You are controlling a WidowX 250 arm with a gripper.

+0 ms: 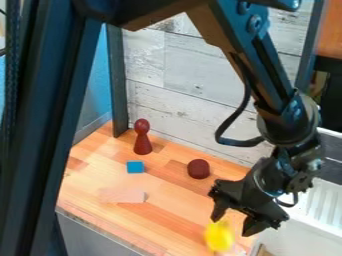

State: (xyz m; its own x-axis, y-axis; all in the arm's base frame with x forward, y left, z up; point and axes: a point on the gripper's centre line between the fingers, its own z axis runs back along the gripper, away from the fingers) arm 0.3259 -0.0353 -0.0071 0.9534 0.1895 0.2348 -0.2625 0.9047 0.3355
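With its fingers spread, the end effector point(231, 227) is hanging beside a blurred, seemingly rounded yellow object point(219, 236) near the worktop's point(175, 210) right edge.

No text or label can be read. No brand, number or sign is legible either.
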